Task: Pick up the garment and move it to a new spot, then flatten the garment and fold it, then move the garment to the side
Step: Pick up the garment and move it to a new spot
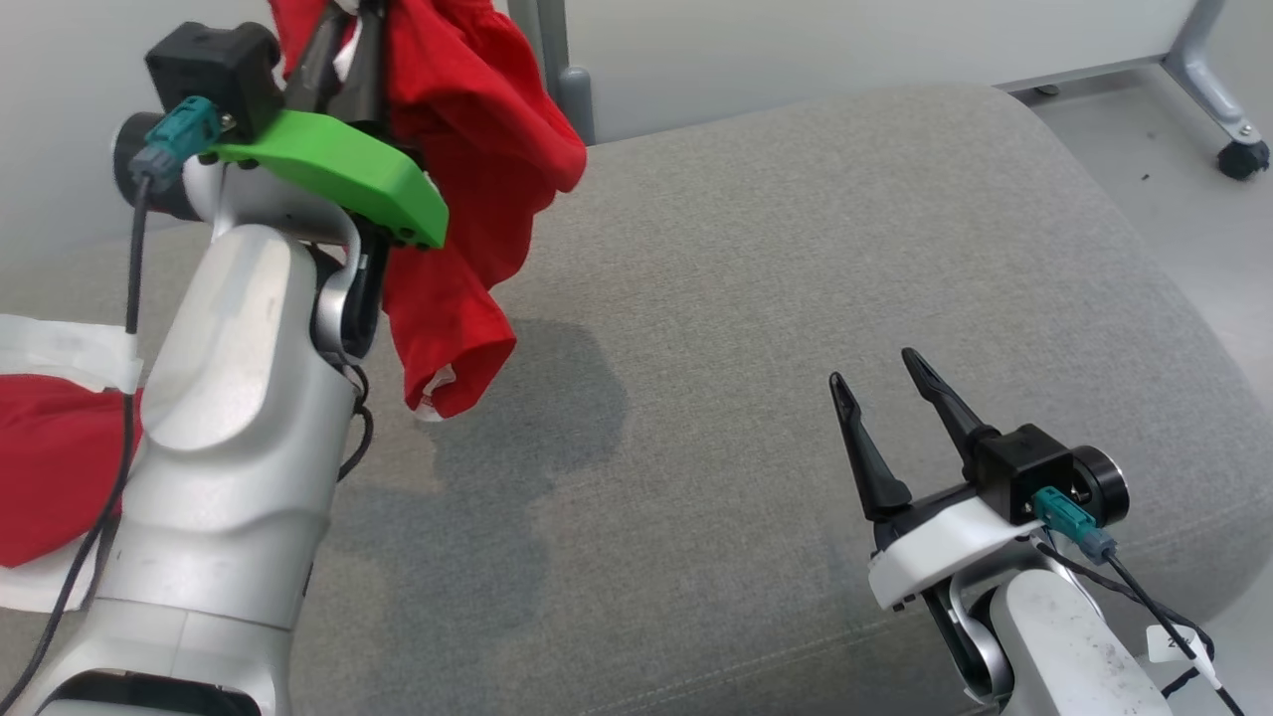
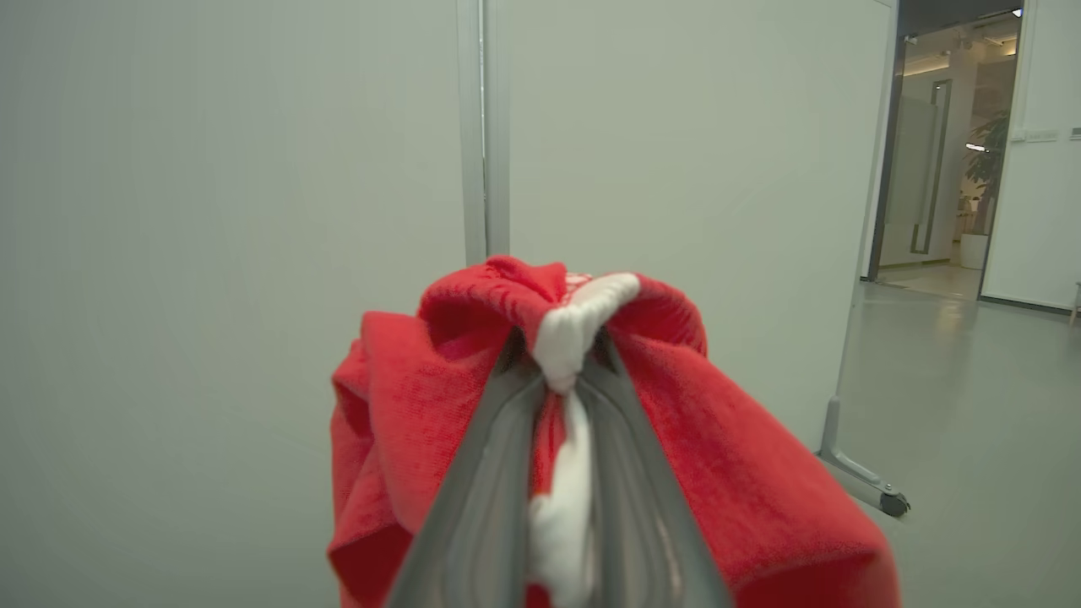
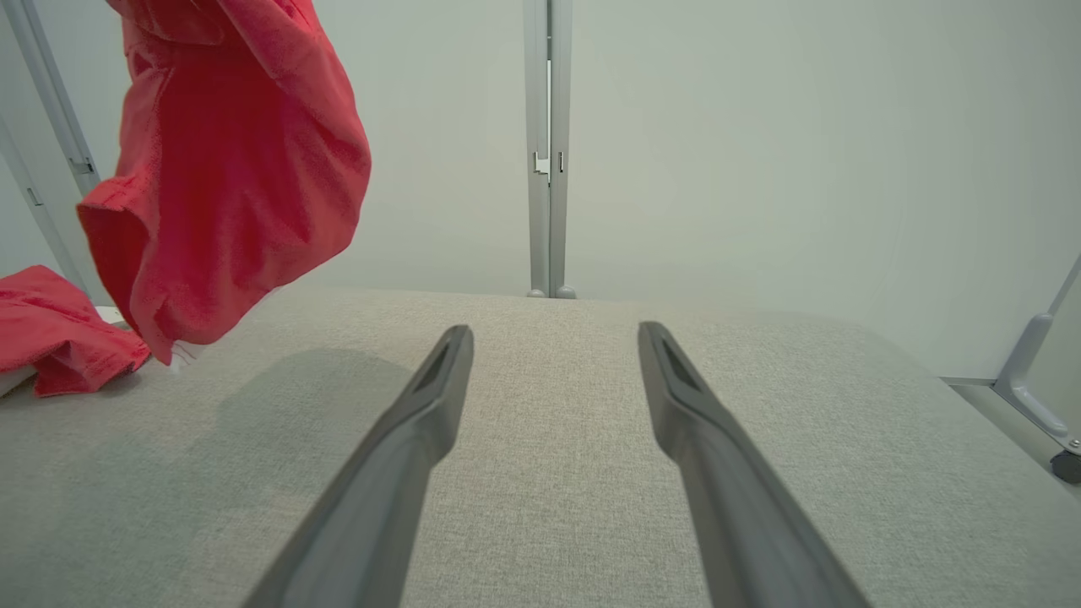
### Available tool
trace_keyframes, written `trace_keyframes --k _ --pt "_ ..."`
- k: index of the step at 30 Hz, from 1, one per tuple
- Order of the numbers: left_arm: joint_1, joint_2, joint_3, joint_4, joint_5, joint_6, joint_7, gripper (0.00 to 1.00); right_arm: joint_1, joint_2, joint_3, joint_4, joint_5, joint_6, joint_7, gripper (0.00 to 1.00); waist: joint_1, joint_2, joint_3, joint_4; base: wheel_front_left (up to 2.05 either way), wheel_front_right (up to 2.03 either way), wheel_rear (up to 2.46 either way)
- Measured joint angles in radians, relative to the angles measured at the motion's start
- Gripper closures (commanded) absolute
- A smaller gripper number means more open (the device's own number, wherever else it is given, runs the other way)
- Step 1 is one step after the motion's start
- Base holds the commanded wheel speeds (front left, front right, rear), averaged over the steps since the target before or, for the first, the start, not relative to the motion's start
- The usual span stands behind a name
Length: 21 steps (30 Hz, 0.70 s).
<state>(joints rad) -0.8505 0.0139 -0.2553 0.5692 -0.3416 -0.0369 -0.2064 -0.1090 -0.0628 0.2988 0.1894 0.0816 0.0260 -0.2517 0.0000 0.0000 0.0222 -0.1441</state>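
left pincer (image 2: 559, 365) clamps red garment (image 1: 467, 129) above grey cushion (image 1: 796, 298)

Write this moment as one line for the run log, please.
step: carry | left gripper: shut on red garment, hanging over grey cushion | right gripper: open, empty

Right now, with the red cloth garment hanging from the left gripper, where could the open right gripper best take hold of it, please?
Probably the lowest hem, the white-trimmed fold of the red cloth garment, approached from the robot's right. The left gripper pinches its top, so that hem dangles free above the grey fabric cushion, facing the open right gripper.
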Motion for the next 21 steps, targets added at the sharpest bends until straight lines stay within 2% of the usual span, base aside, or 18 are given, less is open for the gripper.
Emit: trace_keyframes --k 4,9,13,21 --pt "0.006 0.004 -0.109 -0.010 -0.109 -0.007 0.021 1.00 -0.005 0.001 0.002 -0.005 0.000 0.000 0.000 0.00 0.0000 0.0000 0.016 -0.048 0.00 0.00 0.00" --pt "0.071 0.003 -0.193 0.013 -0.150 0.017 0.040 1.00 -0.009 0.001 -0.005 -0.018 0.001 0.000 0.000 0.00 0.0000 0.0000 0.053 -0.099 0.00 0.00 0.00" --pt "0.116 0.005 -0.234 0.094 -0.127 0.065 0.061 1.00 -0.037 0.002 -0.013 -0.040 0.016 -0.001 0.000 0.00 0.0000 0.0000 0.107 -0.133 0.00 0.00 0.00" --pt "0.145 0.009 -0.262 0.205 -0.075 0.081 0.073 1.00 -0.072 0.005 -0.028 -0.059 0.018 -0.006 0.000 0.00 0.0000 0.0000 0.192 -0.165 0.00 0.00 0.00"
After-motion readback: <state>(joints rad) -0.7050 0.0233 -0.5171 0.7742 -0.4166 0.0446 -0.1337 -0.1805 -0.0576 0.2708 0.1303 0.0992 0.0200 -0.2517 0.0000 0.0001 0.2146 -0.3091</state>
